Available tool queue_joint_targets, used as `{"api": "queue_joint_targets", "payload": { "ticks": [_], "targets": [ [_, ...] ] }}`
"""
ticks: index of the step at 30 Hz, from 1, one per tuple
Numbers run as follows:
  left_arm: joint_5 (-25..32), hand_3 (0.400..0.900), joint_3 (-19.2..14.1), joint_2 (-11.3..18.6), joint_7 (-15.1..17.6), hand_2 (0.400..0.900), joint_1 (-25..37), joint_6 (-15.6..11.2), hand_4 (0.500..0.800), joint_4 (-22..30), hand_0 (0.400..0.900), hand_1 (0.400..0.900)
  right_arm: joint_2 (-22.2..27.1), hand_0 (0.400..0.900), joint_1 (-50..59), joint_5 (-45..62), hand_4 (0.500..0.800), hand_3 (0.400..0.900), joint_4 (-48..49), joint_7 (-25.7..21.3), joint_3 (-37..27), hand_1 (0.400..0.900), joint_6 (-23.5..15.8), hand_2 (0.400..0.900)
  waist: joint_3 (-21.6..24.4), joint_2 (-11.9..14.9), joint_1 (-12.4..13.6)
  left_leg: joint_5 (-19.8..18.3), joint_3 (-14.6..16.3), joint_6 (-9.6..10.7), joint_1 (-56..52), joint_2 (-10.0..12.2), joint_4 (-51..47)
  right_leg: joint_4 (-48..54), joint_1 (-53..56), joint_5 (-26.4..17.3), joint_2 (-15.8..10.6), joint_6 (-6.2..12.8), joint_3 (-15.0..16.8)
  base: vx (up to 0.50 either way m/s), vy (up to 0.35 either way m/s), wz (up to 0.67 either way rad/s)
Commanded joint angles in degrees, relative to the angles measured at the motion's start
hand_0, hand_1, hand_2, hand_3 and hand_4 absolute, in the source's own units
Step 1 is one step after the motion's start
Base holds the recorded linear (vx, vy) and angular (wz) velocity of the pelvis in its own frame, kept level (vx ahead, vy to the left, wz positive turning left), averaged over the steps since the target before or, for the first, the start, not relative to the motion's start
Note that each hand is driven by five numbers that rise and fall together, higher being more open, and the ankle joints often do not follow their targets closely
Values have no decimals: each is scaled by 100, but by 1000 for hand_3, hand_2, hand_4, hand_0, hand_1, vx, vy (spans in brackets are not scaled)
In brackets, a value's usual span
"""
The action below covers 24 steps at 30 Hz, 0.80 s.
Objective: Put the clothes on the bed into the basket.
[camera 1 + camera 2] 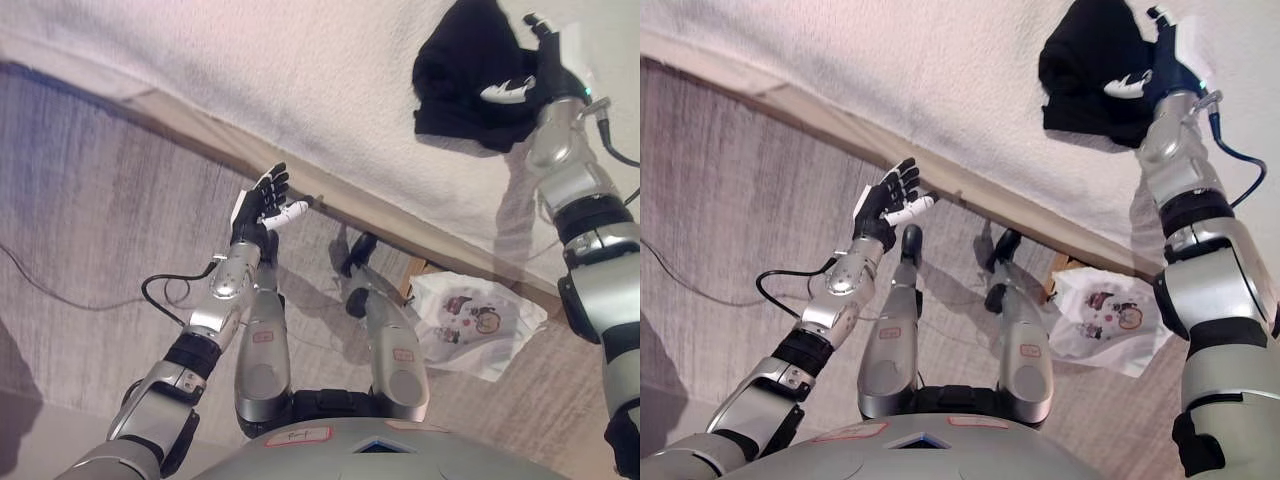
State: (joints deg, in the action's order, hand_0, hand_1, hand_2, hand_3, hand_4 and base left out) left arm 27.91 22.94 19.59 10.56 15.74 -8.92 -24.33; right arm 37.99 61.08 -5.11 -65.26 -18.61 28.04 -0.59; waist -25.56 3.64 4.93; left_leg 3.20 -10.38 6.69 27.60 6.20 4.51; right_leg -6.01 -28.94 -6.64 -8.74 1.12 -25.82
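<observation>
- A black garment (470,75) lies bunched on the white bed (300,90).
- The right hand (530,75) rests against the garment's edge, fingers spread, nothing gripped.
- The left hand (262,208) hovers open-fingered over the floor (90,190) beside the bed frame.
- A white printed bag (475,322) sits on the floor under the bed's edge.

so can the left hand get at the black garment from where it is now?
Probably not. The left hand hangs open over the floor, short of the bed edge, while the black garment lies far across on the right. The right hand is already at it.
</observation>
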Motion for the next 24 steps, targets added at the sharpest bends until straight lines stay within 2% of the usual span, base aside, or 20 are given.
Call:
{"api": "queue_joint_targets", "payload": {
  "ticks": [1, 7, 11, 12, 13, 14, 24],
  "targets": [
    [201, 900, 251, 224, 68, 900, -30, -436, 800, 727, 900, 900, 440, 900, 1077, 375, 800, 900, -527, -379, 402, 900, -170, 900, 76, 25, 155, -396, 458, -21, -444, 557, 153, -1057, -505, 537, -361, 511, 312, -4, -5, 28],
    [249, 900, 231, 202, 20, 900, 79, -348, 800, 636, 900, 900, 516, 900, 1555, 1194, 800, 900, -894, 285, 549, 900, -137, 900, -31, 51, 197, -320, 298, -17, -291, 549, 132, -1305, -720, 615, -419, 502, 283, 6, -7, 19],
    [231, 900, 185, 213, -25, 900, 95, -348, 800, 621, 900, 900, 332, 900, 1675, 1351, 800, 900, -974, 455, 653, 900, -148, 900, -21, 77, 184, -264, 296, -37, -406, 558, -65, -1210, -674, 548, -395, 511, 294, 6, 4, 3],
    [236, 900, 189, 225, -27, 900, 99, -347, 800, 616, 900, 900, 293, 584, 1712, 1374, 611, 584, -1024, 483, 677, 584, -133, 584, -11, 82, 183, -259, 300, -38, -441, 564, -100, -1176, -662, 532, -383, 514, 294, 0, 0, 0],
    [236, 900, 188, 225, -28, 900, 99, -347, 800, 616, 900, 900, 292, 584, 1714, 1375, 611, 584, -1026, 483, 678, 584, -133, 584, -12, 81, 183, -258, 301, -38, -445, 565, -102, -1174, -659, 531, -382, 513, 294, 0, 0, 0],
    [253, 900, 185, 217, -17, 900, 107, -357, 800, 621, 900, 900, 253, 400, 1700, 1423, 500, 400, -1024, 486, 664, 400, -168, 400, -4, 78, 189, -254, 312, -39, -476, 562, -124, -1137, -653, 505, -374, 521, 309, -1, 10, -3],
    [252, 900, 180, 220, -34, 900, 86, -326, 800, 607, 900, 900, 238, 400, 1774, 1671, 500, 400, -981, 463, 609, 400, -232, 400, 81, 74, 117, -213, 316, -20, -717, 564, -290, -1006, -502, 450, -348, 565, 386, 4, 9, -3]
  ]
}}
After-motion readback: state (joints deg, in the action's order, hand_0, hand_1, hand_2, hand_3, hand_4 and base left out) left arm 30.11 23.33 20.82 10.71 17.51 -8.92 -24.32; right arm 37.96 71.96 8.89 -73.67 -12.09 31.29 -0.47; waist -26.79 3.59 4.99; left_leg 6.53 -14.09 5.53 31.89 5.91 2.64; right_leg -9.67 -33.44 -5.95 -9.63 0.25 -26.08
